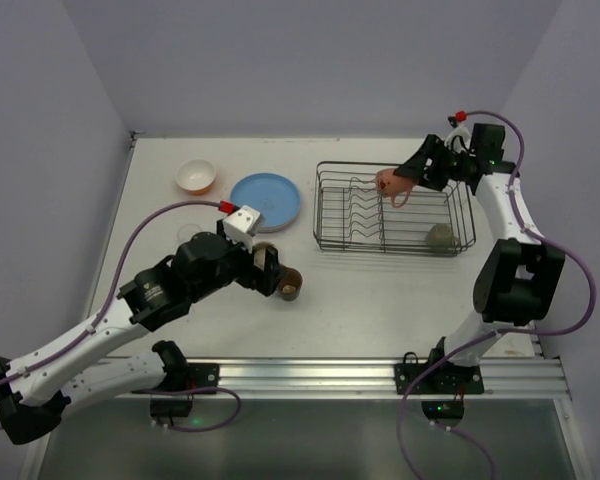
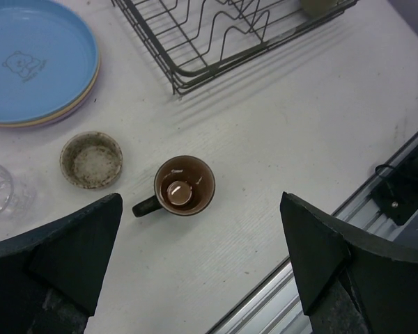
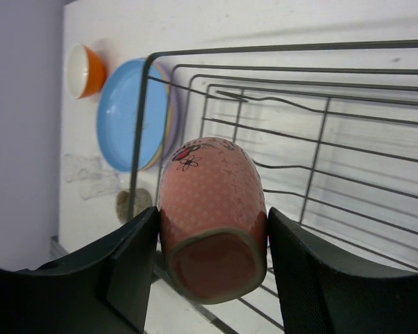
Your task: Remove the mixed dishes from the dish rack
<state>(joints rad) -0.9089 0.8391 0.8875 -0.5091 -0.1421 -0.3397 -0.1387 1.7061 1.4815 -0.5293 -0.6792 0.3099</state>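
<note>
White tabletop, lilac walls: your right gripper (image 3: 212,261) clamps pink mug (image 1: 392,186) by its sides, above dish rack (image 1: 380,249) far side. Light, glazed, likely slick, breakable; grip mid-body, gently. Left gripper (image 2: 198,243) gapes empty over brown mug (image 2: 184,185). Olive mug (image 1: 439,237) sits in rack's near-right corner.

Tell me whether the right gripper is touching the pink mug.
Touching. The right wrist view shows the right gripper clamped on the pink mug, a finger flat against each side with no gap.
</note>
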